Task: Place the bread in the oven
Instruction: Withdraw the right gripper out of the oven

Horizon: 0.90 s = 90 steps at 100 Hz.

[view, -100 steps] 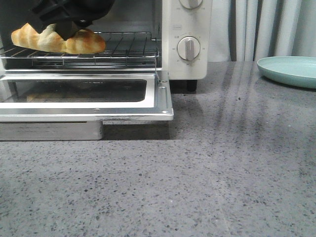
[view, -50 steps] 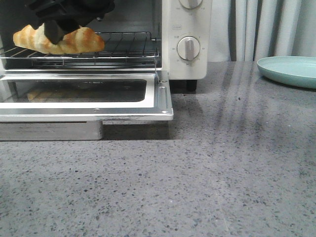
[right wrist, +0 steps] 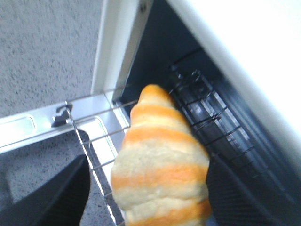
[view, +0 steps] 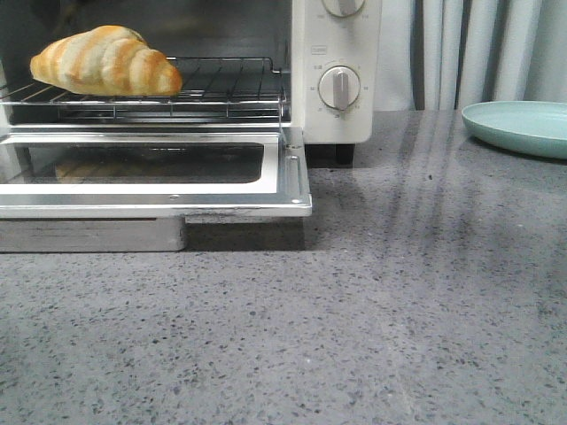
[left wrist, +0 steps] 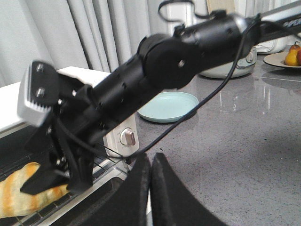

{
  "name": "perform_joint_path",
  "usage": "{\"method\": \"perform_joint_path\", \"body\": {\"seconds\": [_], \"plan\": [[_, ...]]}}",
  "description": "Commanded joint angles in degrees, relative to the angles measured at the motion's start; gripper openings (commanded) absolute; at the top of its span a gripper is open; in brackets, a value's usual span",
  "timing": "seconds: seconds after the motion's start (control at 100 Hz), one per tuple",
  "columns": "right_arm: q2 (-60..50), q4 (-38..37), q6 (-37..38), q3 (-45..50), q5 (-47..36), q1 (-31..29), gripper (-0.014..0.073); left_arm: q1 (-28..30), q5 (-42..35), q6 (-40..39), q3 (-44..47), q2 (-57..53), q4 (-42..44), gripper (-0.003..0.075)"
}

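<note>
The bread (view: 106,62), a golden-orange roll with cream bands, lies on the wire rack (view: 221,88) inside the open cream-white oven (view: 341,124). Its glass door (view: 283,190) hangs down flat. My right gripper (right wrist: 148,190) is open, with one black finger on each side of the bread (right wrist: 162,165) and a gap on at least one side. It is still partly in the front view, at the top left. The left wrist view shows the right arm (left wrist: 155,66) reaching over the bread (left wrist: 16,195). My left gripper (left wrist: 150,160) is shut and empty, above the counter near the oven's door corner.
A teal plate (view: 518,124) sits at the back right on the grey counter (view: 354,310). A metal tray (view: 89,235) lies under the oven door. Grey curtains hang behind. A white cooker (left wrist: 230,68) and a plate of fruit (left wrist: 289,56) stand farther off.
My right gripper has let go of the bread and risen a little, still partly in the front view. The bread now rests uncovered on the rack, shifted slightly up and back.
</note>
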Motion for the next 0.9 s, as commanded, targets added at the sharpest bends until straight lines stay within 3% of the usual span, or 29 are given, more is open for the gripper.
{"method": "perform_joint_path", "body": {"seconds": [0.0, 0.09, 0.19, 0.36, 0.45, 0.68, 0.78, 0.89], "plan": [[-4.97, -0.62, -0.63, -2.17, -1.25, 0.06, 0.0472, 0.17, -3.76, -0.54, -1.83, 0.37, -1.98, -0.0022], [-6.79, 0.24, -0.63, -2.17, 2.73, 0.06, 0.046, 0.17, -4.04, -0.54, -1.83, 0.37, -0.83, -0.0022], [-9.63, 3.27, -0.63, -2.17, 7.15, 0.06, 0.0374, 0.17, -5.56, -0.54, -1.83, 0.23, 0.33, -0.0022], [-15.82, 4.9, -0.63, -1.9, 15.63, 0.06, 0.0071, 0.17, -10.02, -1.55, -1.72, -2.38, 5.59, -0.0022], [-20.4, 3.97, -0.63, 1.18, 16.75, 0.06, -0.0055, 0.17, -11.02, -10.5, -1.19, -5.28, 17.1, -0.0022], [-36.79, -0.53, -0.63, 19.45, 9.66, -0.05, -0.0048, 0.17, -6.89, -46.39, 4.2, -13.21, 52.95, -0.0022], [-44.82, -1.3, -0.63, 29.64, 2.61, -0.43, -0.0048, 0.17, -5.18, -52.99, 6.88, -15.55, 57.81, -0.0021], [-53.4, -1.3, -0.63, 39.73, -4.09, -2.49, -0.0048, 0.17, -5.06, -53.13, 8.56, -16.3, 57.67, -0.0021]]}}
